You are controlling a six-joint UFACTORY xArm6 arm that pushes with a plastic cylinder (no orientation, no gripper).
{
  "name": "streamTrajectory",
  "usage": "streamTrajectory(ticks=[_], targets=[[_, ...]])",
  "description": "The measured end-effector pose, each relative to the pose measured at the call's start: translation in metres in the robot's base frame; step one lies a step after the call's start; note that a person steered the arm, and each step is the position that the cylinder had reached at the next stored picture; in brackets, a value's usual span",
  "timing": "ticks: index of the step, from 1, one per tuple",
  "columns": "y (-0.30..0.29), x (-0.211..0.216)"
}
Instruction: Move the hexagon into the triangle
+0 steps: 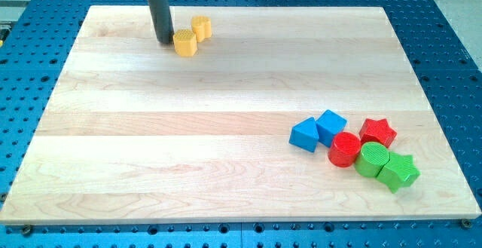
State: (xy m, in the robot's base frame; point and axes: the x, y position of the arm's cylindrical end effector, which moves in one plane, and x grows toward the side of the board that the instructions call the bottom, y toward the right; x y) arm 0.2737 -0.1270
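Note:
A yellow hexagon (185, 43) lies near the view's top left on the wooden board (188, 127). My tip (164, 41) stands just to its left, touching or almost touching it. A blue triangle (304, 135) lies far off at the view's lower right, at the left end of a cluster of blocks.
A second yellow block (201, 27), its shape unclear, sits just up and right of the hexagon. Beside the triangle are a blue cube (330, 126), a red cylinder (345, 149), a red star (377, 132), a green cylinder (372, 159) and a green star (398, 171).

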Motion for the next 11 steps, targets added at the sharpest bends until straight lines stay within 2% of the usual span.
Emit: streamTrajectory(ticks=[1,2,3,4,5,6,7,8,9,10,11], targets=[[0.048,0.047],[0.104,0.14],[0.093,0.126],[0.029,0.17],[0.117,0.208],[0.04,0.183],[0.016,0.144],[0.123,0.168],[0.162,0.2],[0.041,0.202],[-0.069,0.138]])
